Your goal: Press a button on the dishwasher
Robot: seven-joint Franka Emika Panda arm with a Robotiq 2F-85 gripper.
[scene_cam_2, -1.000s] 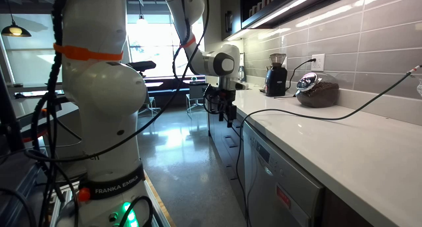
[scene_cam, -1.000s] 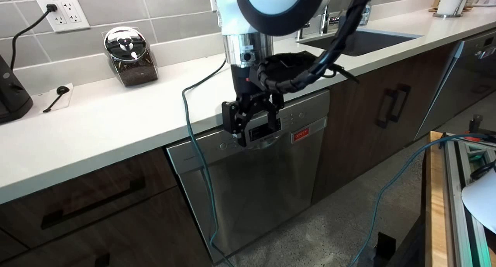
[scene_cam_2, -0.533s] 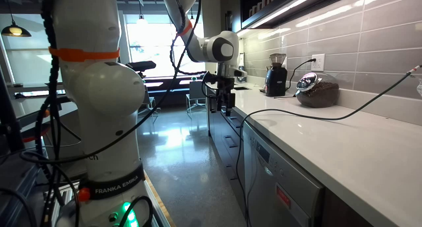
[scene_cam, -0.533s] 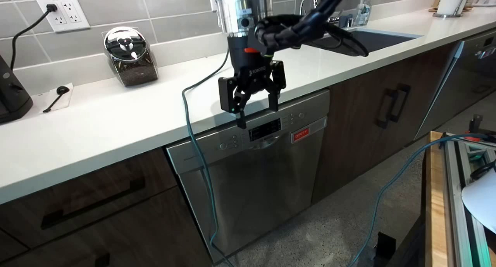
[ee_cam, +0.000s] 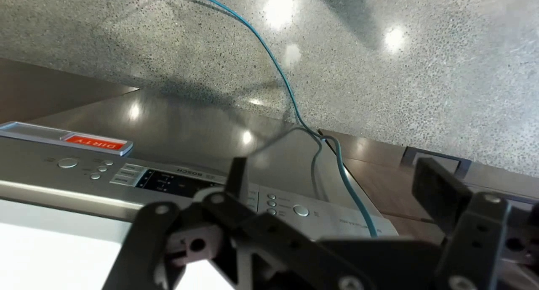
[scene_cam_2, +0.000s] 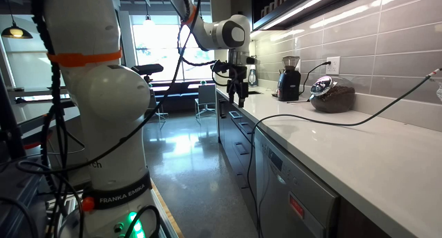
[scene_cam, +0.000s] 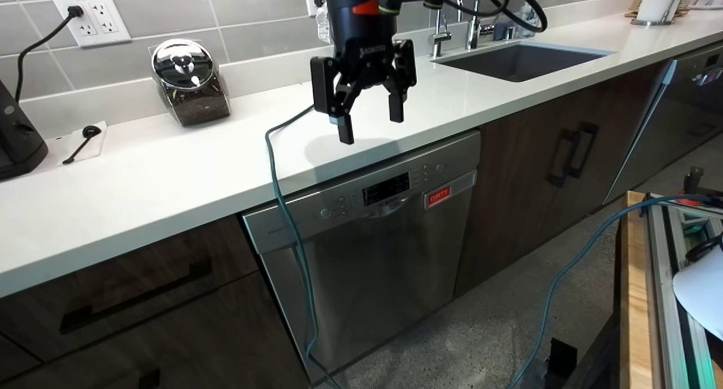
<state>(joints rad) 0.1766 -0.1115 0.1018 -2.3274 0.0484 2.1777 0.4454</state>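
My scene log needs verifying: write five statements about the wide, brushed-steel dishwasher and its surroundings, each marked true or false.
1. The black two-fingered tool is open and holds nothing. True.
2. A thin teal cable hangs in front of the dishwasher. True.
3. The dishwasher is marked CLEAN. False: its small, rectangular red sign reads DIRTY.
4. A clear, chrome-lidded jar stands on the smooth white counter. True.
5. The tool touches the dishwasher. False: it hangs apart, higher up.
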